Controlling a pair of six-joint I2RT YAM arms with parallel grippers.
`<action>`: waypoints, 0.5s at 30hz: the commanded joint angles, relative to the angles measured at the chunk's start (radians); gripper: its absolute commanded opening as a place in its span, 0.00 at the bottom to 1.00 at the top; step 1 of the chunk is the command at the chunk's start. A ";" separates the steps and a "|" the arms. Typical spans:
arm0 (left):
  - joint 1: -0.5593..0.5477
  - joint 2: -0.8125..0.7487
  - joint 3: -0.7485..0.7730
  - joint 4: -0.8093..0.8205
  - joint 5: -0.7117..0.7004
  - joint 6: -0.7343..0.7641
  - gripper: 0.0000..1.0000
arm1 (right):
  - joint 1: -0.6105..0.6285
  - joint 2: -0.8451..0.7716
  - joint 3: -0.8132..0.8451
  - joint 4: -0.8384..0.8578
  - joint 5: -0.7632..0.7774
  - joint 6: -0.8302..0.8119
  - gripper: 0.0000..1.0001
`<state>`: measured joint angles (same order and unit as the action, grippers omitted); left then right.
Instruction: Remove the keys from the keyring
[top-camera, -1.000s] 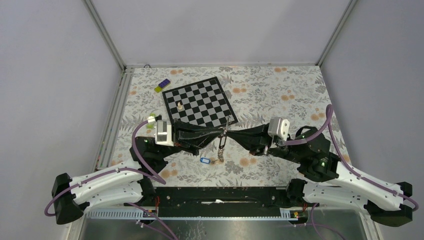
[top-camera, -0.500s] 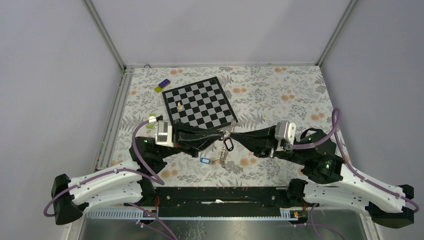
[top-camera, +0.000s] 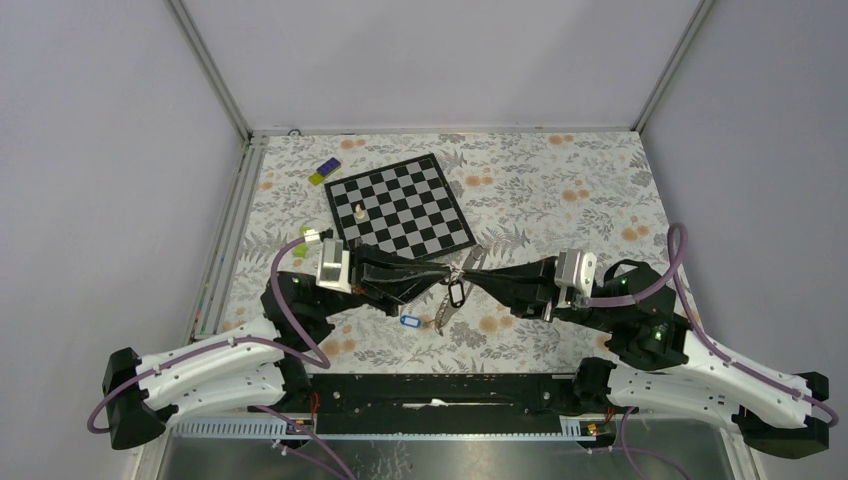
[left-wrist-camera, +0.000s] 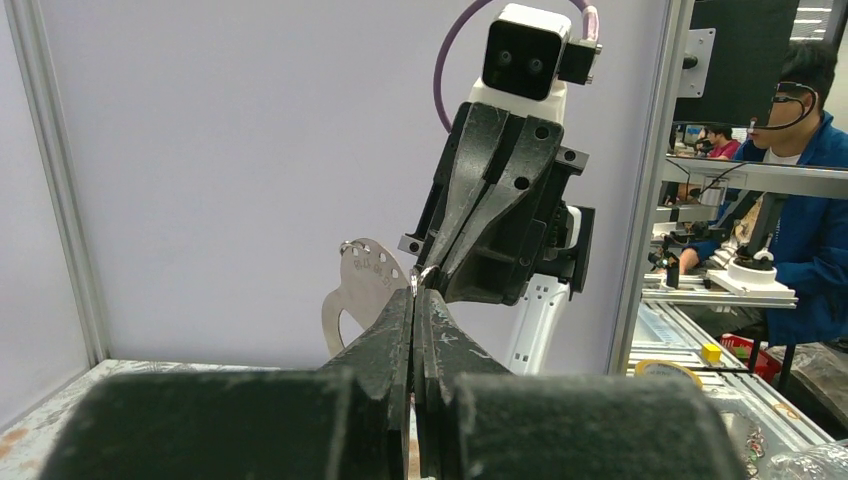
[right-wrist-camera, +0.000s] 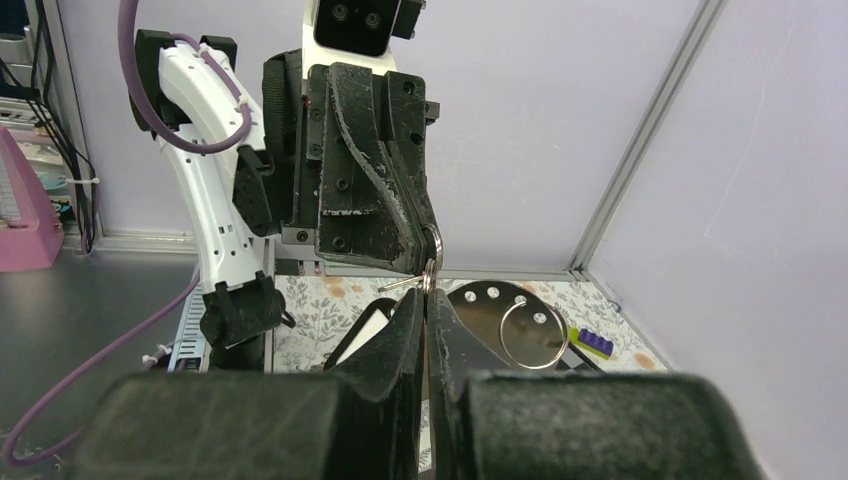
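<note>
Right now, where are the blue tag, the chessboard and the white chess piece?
blue tag (top-camera: 408, 321): top view, its middle.
chessboard (top-camera: 410, 200): top view, a bare square.
white chess piece (top-camera: 358, 211): top view, its body.

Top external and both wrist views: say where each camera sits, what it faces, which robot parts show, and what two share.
Top external: above, behind the robot, looking down at the table; both arms show.
Left wrist: on its wrist, facing the right gripper; own shut fingers below.
Right wrist: mirrored, facing the left gripper; own shut fingers below.
Shared: both wrist views show the keyring.
</note>
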<state>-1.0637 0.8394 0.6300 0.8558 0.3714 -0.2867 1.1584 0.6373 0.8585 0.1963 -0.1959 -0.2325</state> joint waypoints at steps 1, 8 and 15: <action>0.001 0.005 0.052 0.001 0.023 -0.008 0.00 | -0.002 -0.020 0.016 0.091 -0.028 -0.036 0.00; 0.000 0.018 0.070 -0.022 0.067 -0.009 0.00 | -0.003 0.011 0.054 0.009 -0.034 -0.116 0.00; 0.001 0.017 0.073 -0.030 0.090 -0.009 0.00 | -0.003 -0.001 0.046 -0.003 -0.053 -0.191 0.00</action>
<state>-1.0626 0.8547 0.6559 0.8078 0.4141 -0.2890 1.1584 0.6468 0.8738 0.1585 -0.2237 -0.3588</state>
